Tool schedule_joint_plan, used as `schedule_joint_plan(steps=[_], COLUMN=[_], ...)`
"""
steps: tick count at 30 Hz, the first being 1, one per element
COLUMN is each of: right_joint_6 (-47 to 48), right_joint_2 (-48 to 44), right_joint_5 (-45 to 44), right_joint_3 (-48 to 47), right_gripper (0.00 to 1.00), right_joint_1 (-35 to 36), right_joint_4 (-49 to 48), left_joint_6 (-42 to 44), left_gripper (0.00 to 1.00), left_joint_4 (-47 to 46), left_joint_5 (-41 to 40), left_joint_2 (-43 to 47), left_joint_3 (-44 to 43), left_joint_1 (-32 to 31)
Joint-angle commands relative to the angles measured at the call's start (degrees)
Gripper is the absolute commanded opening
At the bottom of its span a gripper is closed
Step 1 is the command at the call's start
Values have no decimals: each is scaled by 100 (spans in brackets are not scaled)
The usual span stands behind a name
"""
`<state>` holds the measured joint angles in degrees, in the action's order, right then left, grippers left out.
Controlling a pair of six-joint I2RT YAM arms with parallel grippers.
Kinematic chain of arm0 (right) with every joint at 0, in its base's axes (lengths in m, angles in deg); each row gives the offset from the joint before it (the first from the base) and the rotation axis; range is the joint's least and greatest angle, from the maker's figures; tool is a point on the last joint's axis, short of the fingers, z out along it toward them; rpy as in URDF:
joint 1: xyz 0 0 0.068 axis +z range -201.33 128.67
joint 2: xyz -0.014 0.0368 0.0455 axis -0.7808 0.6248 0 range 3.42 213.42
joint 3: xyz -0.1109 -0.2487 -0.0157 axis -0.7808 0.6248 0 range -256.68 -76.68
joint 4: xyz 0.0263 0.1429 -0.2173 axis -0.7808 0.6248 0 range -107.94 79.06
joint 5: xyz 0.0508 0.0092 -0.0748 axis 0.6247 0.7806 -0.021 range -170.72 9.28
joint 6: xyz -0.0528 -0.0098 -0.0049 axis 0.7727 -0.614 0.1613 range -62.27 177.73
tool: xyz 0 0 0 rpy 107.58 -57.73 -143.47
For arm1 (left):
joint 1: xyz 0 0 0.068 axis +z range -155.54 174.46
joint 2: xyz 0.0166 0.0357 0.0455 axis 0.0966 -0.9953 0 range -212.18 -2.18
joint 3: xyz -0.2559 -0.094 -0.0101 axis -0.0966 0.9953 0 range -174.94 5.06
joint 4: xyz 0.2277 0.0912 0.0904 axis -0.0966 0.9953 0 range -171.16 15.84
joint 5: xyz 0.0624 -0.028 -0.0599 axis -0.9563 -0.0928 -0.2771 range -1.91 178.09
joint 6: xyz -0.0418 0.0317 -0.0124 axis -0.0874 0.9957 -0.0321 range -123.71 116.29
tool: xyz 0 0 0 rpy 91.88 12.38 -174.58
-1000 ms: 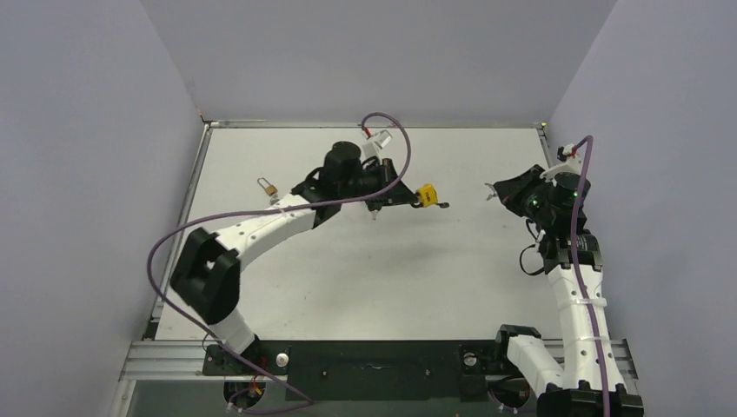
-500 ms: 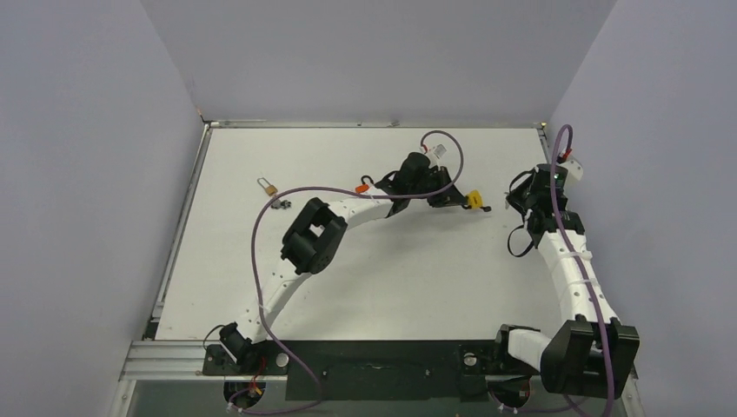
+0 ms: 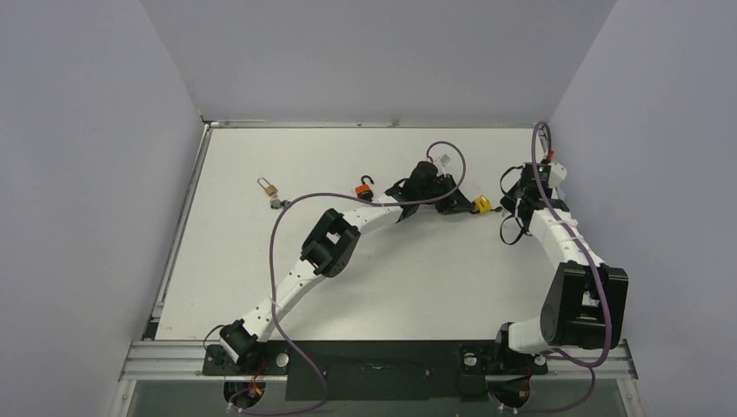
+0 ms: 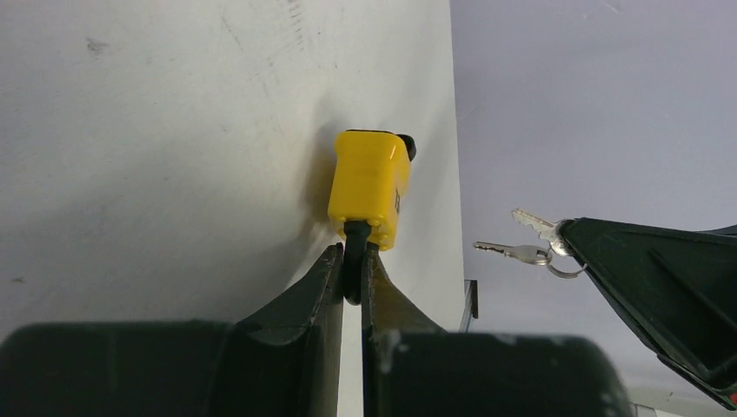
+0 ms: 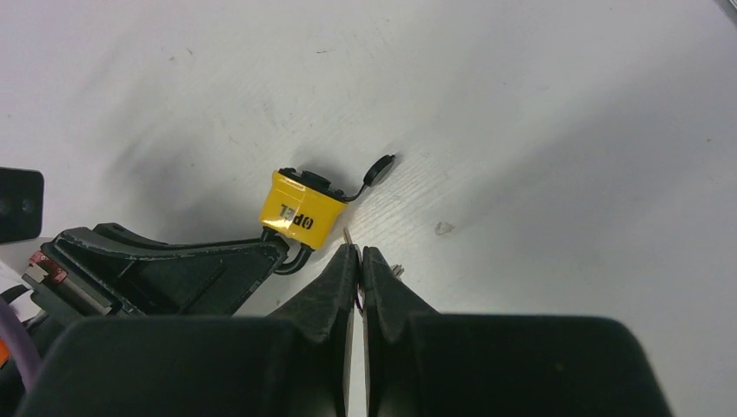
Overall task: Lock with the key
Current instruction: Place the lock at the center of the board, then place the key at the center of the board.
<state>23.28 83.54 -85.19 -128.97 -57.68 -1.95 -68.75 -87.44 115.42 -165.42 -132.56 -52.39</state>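
A yellow padlock [image 4: 369, 187] with a black shackle hangs just above the white table, and my left gripper [image 4: 352, 252] is shut on that shackle. The top view shows the padlock [image 3: 480, 205] at the right of the table, just past my left gripper [image 3: 461, 206]. My right gripper [image 5: 357, 250] is shut on a ring of small silver keys [image 4: 528, 245], and one key tip [image 5: 348, 234] pokes out close to the padlock's [image 5: 300, 211] lower corner. A black cap [image 5: 380, 168] dangles open from the padlock's bottom.
An orange padlock [image 3: 365, 187] with an open shackle lies behind my left arm. A brass padlock [image 3: 268, 186] and a small dark item [image 3: 278, 204] sit at the far left. The right wall and the table's right edge [image 3: 546, 165] are close to my right arm.
My left gripper has carried the yellow padlock to the right. The right arm has come down lower, and its gripper with the keys now sits close beside the padlock.
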Motion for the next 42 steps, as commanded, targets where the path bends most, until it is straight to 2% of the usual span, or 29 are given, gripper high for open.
schedule_joint_plan(steps=[1, 4, 6, 9, 12, 22, 28, 30, 32, 37, 42], right_joint_6=[130, 139, 151, 161, 132, -15, -106, -109, -119, -111, 31], right_joint_2=[235, 366, 476, 656, 782, 908, 847, 819, 762, 553, 443], right_joint_5=[-53, -22, -16, -66, -62, -104, -283, -372, -452, -484, -608], right_joint_3=[-266, -299, -358, -445, -494, -292, -151, -121, -85, -9, -267], right_gripper=[0, 0, 0, 0, 0, 0, 0, 0, 9, 42, 58], right_joint_1=[-31, -30, -25, -31, -25, 224, 359, 380, 388, 491, 1016], right_joint_4=[-472, -540, -532, -480, -504, -470, -384, -336, -259, -193, -15], left_joint_6=[-275, -114, 71, 289, 587, 1325, 1473, 1499, 1517, 1626, 1894], left_gripper=[6, 22, 28, 35, 41, 46, 47, 47, 48, 50, 53], left_joint_4=[-321, -120, 236, 837, 983, 1119, 874, 752, 483, 350, 685], left_joint_5=[108, 150, 98, -79, -167, -201, -192, -172, -160, -104, -145], left_joint_2=[-14, 75, 186, 522, 915, 2350, 3450, 4056, 4541, 5675, 7005], left_joint_3=[-267, -257, -296, -110, 278, 1574, 2844, 3376, 3928, 5099, 6125], left_joint_1=[-13, -2, 23, 118, 197, 383, 548, 623, 708, 977, 1304])
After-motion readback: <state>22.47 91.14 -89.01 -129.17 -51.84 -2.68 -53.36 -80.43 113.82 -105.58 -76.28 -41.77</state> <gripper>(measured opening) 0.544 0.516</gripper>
